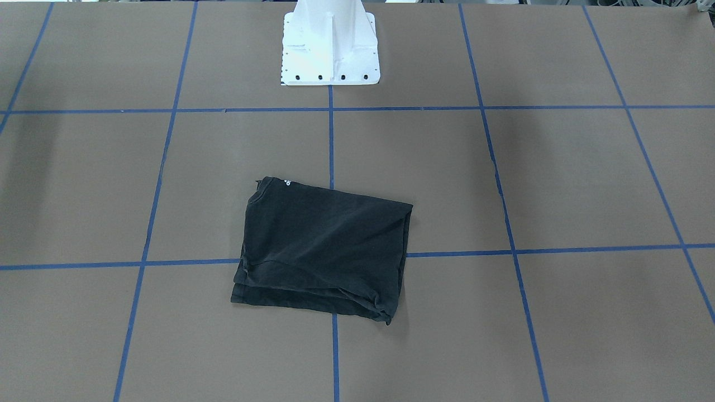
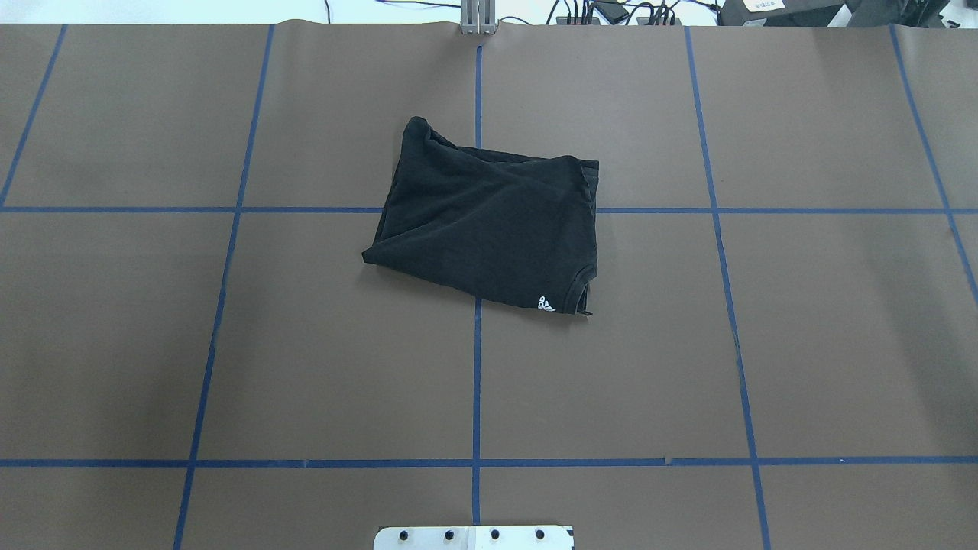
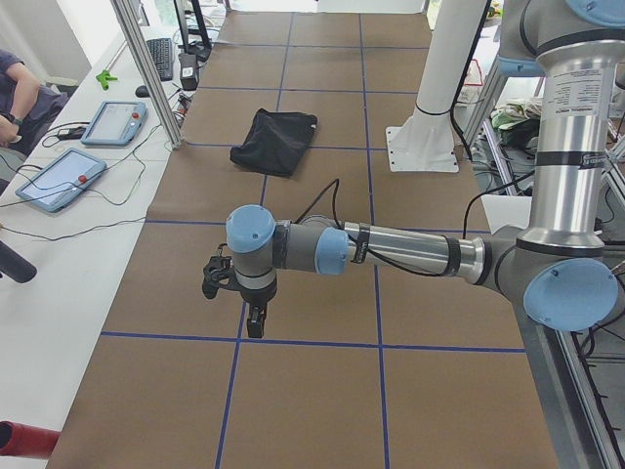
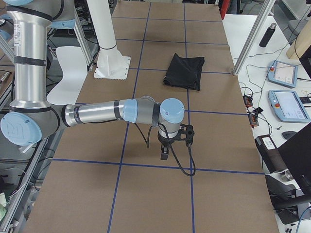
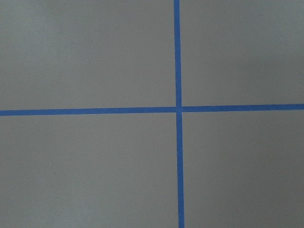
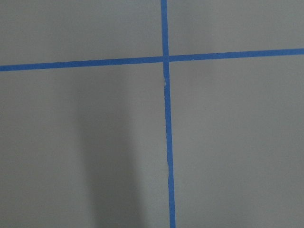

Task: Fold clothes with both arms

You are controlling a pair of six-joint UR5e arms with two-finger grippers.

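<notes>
The black T-shirt (image 1: 324,251) lies folded into a rough rectangle on the brown table, plain side up, with a small white mark near its collar corner. It also shows in the overhead view (image 2: 489,221) and both side views (image 3: 275,142) (image 4: 184,72). My left gripper (image 3: 256,318) hangs over bare table far from the shirt, toward the table's left end. My right gripper (image 4: 165,153) hangs over bare table toward the right end. Both show only in the side views, so I cannot tell whether they are open or shut. Neither holds anything that I can see.
Blue tape lines (image 2: 477,382) grid the brown table. The white pedestal base (image 1: 330,50) stands at the robot's side of the table. Tablets and cables (image 3: 59,176) lie on the side bench beyond the far edge. Both wrist views show only table and tape crossings (image 5: 178,108).
</notes>
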